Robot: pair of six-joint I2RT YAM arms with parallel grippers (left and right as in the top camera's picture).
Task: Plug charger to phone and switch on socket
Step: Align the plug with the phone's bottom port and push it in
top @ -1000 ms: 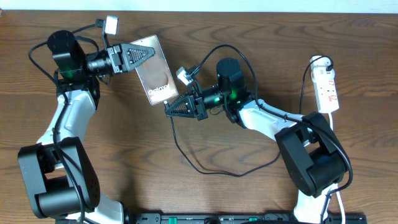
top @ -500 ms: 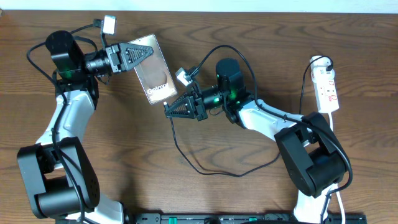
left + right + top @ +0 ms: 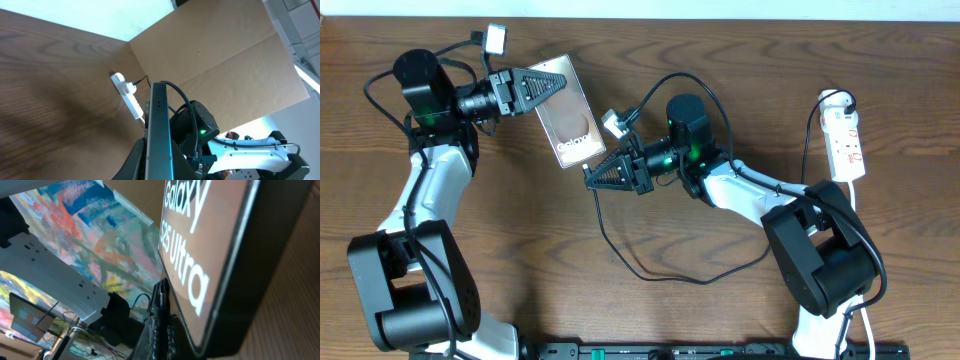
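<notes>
Near the far edge of the table (image 3: 520, 250), left of centre, the left gripper (image 3: 558, 82) grips the phone (image 3: 575, 125) by its far end. Its jaws are clamped on the slab, one on each face. The left wrist view shows this, with the phone seen edge-on between them. From overhead the phone lies at a slant, its lettered end turned toward the middle of the table.

Just beside that lettered end, on the side toward the near edge, sits the tip of the right gripper (image 3: 590, 178). Its jaws are drawn together to a point. They appear to be clamped on the plug tip of the charger (image 3: 655, 277), which shows small and white at their ends. In the right wrist view the phone's end fills the picture with the white words "Galaxy S25 Ultra". Whether the plug touches the phone cannot be told.

From the right gripper the thin black cable runs toward the near edge. It then bends in a wide loop to the right and passes out of sight under the right arm.

The socket (image 3: 846, 140) lies along the right edge, toward the far right corner, well apart from both grippers. It shows red markings, and a white plug (image 3: 844, 100) sits at its far end.
</notes>
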